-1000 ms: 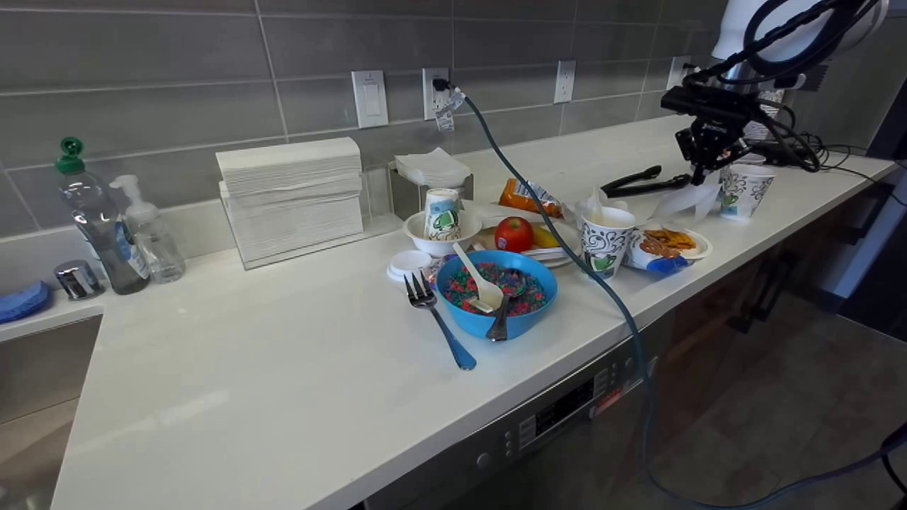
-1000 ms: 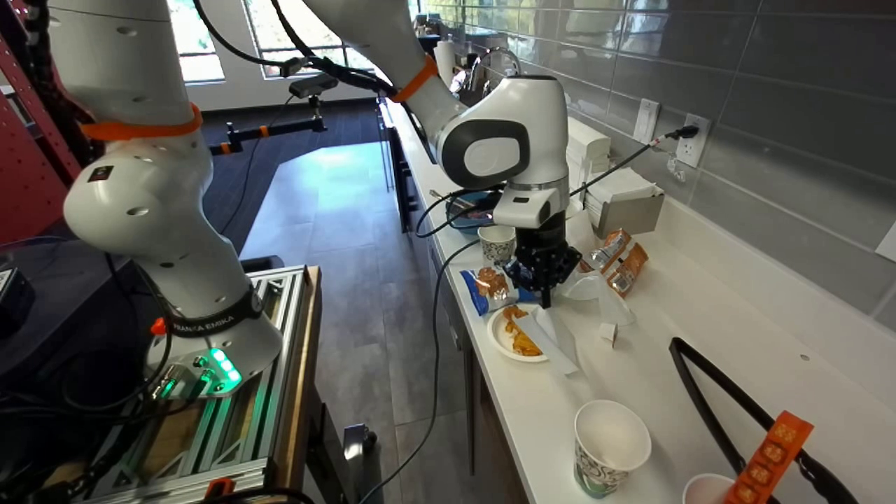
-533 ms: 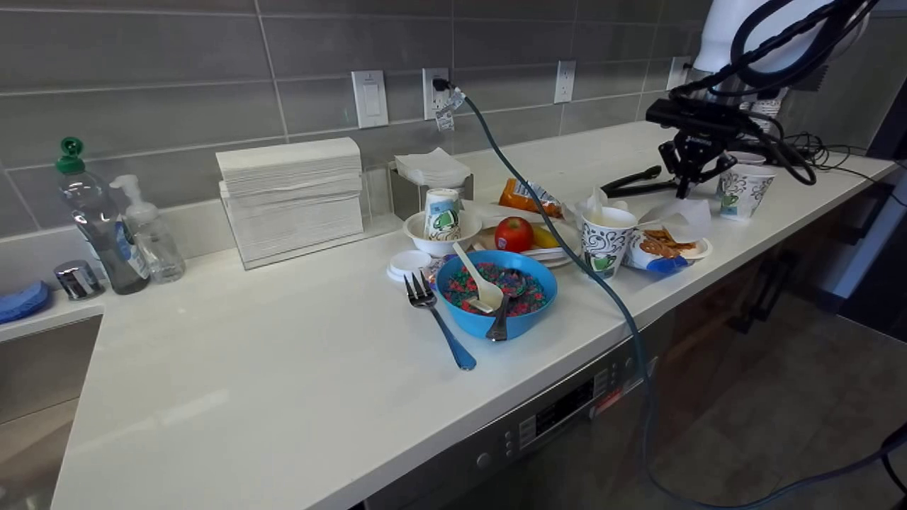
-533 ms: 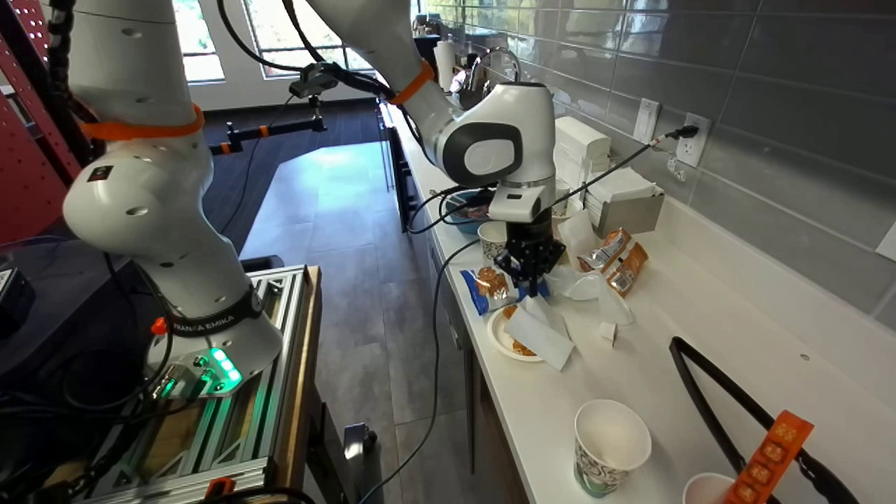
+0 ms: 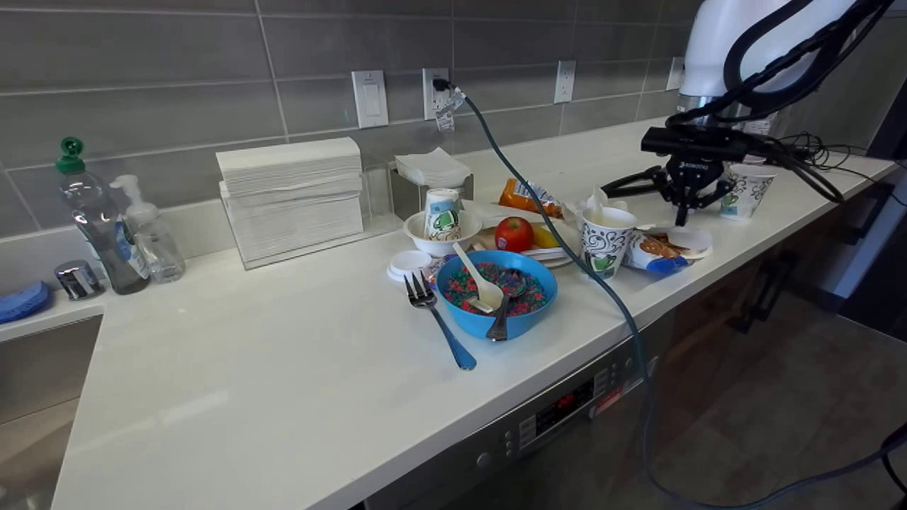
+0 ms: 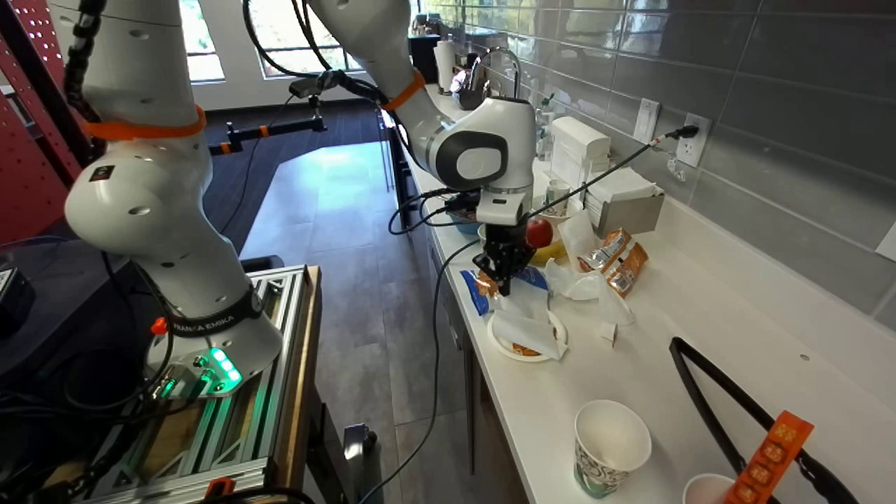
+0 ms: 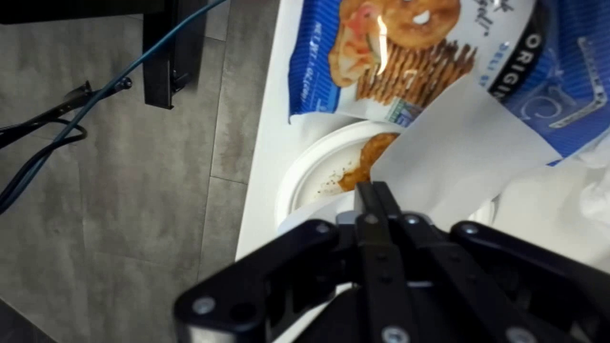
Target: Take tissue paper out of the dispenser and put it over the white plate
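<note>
Gripper: pinching | tissue paper: white, limp, splayed | over plate

Robot arm slants down to approx. vert. wrist; gripper pts. downward, both fingers pressed tog.

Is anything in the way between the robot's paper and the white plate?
Yes, a little: brown snacks sit on the white plate, partly under the tissue paper. In the wrist view, the paper also overlaps the blue snack bag by the plate's edge, which might keep it from lying flat. Nothing else visible blocks it.
</note>
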Action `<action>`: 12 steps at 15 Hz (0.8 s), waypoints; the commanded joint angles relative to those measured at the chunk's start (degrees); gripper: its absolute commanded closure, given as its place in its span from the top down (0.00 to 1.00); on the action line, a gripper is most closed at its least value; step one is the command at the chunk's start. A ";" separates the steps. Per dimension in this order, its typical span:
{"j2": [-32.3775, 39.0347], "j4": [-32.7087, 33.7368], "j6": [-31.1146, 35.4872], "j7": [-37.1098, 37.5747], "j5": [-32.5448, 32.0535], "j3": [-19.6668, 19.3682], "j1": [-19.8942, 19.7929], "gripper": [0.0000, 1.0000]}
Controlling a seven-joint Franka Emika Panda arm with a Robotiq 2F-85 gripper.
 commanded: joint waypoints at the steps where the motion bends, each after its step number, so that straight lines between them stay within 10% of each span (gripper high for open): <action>1: -1.03 -0.33 -3.38 3.25 -4.39 -2.37 0.73 0.27; 7: -7.48 -3.09 12.42 12.01 -16.83 -7.10 0.06 0.71; 12: -16.16 -9.18 12.39 -3.49 -10.20 -3.07 -2.84 1.00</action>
